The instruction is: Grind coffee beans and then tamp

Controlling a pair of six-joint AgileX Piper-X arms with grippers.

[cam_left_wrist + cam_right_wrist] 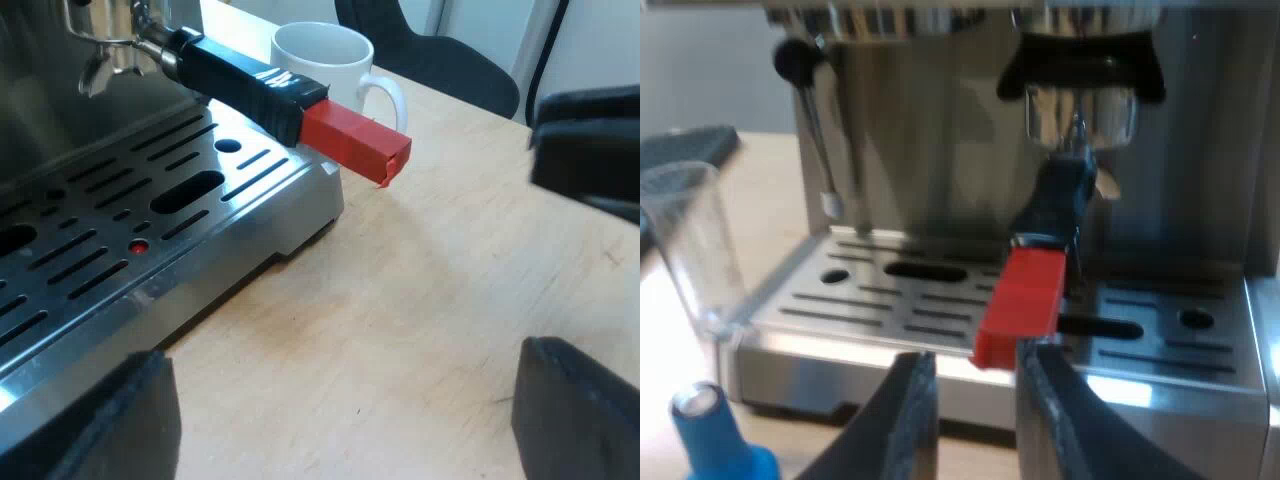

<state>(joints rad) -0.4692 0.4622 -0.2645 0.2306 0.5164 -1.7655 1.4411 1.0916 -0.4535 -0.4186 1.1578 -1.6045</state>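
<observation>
My left gripper (340, 390) hangs over the pale wooden table (420, 320) with its black fingers wide apart and nothing between them. My right gripper (975, 352) has only a narrow gap and grips nothing; the red end (1020, 300) stands just beyond its tips. Close to this gripper is a blue tamper (710, 440), then a clear measuring glass (690, 250) beside the drip tray (890, 300) of brushed metal with long slots. The shiny metal holder (1080, 110) rests in the black fork under the grinder outlet of the espresso machine (910, 130). Its dark handle (240, 80) is a straight bar. The long axis runs out over the tray, nearly level, and the square red end points toward the right gripper. Beyond the handle stands a white mug (325, 60).
</observation>
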